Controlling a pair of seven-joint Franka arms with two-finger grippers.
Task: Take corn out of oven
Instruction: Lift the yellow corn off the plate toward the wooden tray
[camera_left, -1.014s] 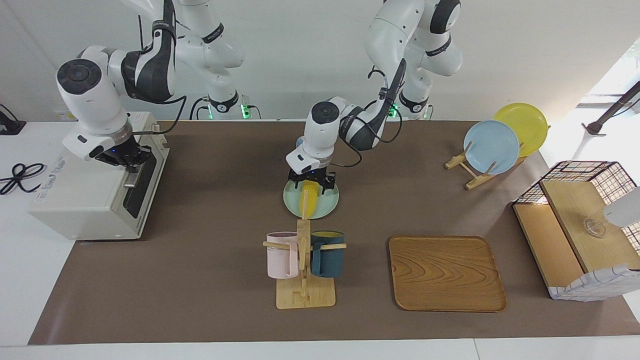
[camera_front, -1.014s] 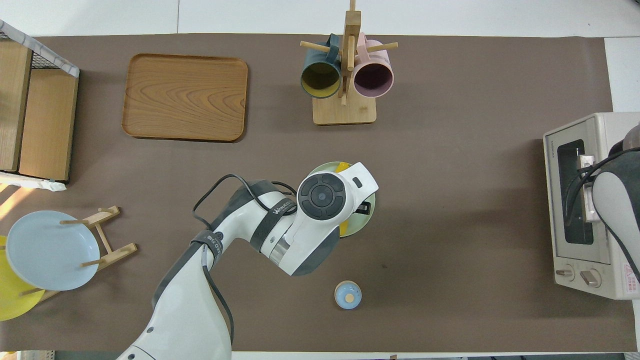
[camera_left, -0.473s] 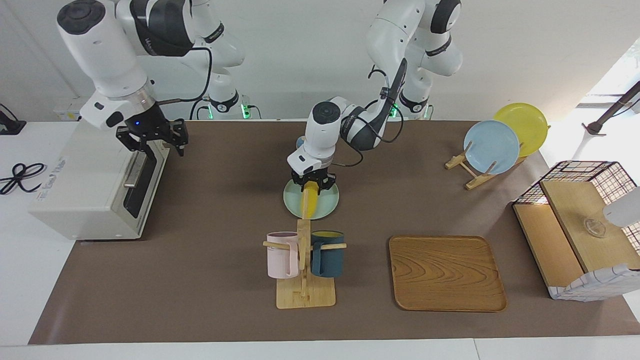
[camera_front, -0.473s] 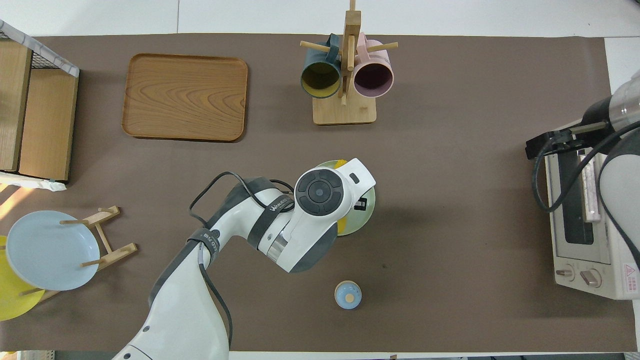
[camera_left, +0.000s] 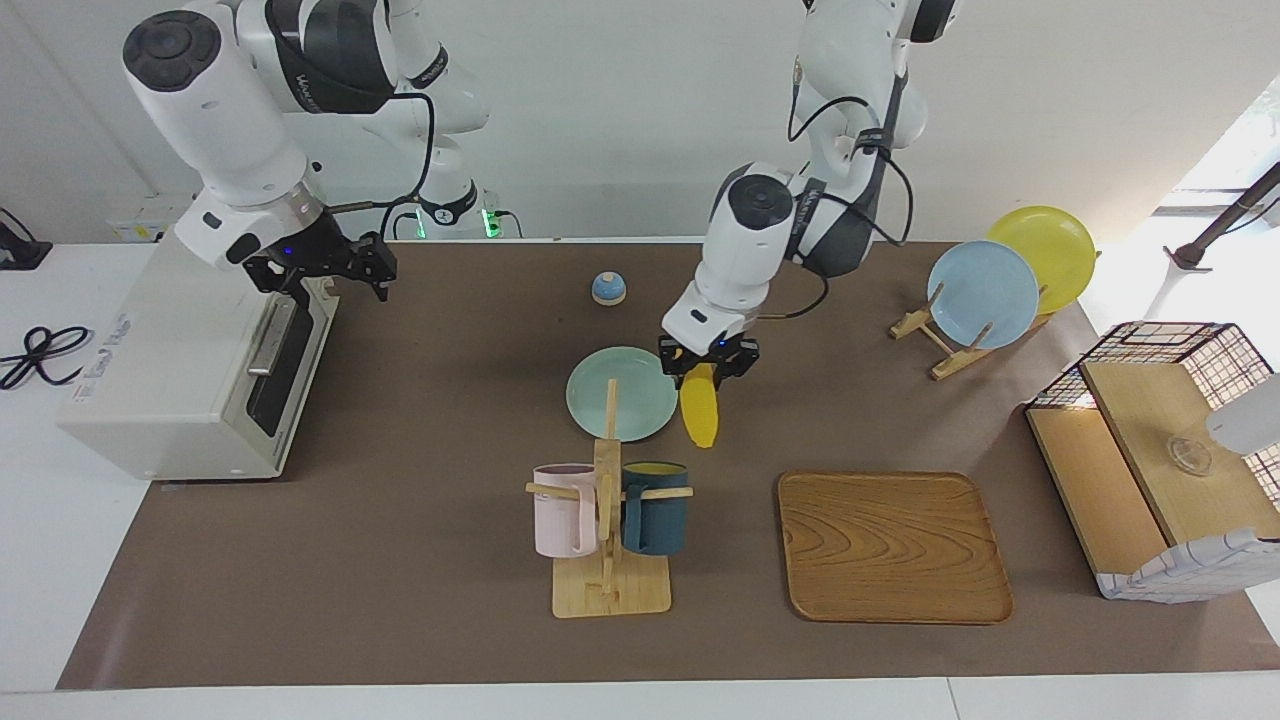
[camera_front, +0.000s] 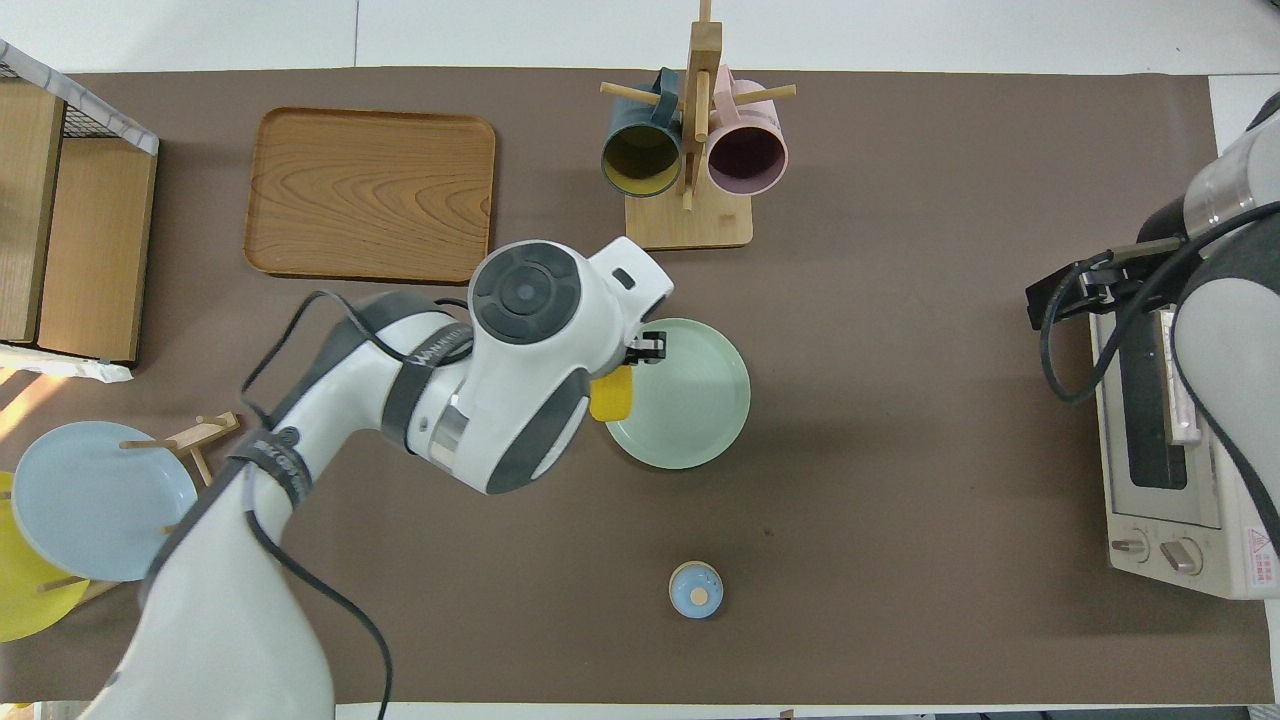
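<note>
Corn: the corn lies level in my left gripper, clamped around its middle, in the air at the green plate's 3 o'clock edge in the facing view.
Left gripper: fingers closed tight on the cob.
Oven: the oven sits at the right arm's end of the table, door shut.
Right gripper: my right gripper hovers over the oven's door edge, fingers spread wide, holding nothing.
Mug rack: the mug rack stands at the plate's 6 o'clock there.
</note>
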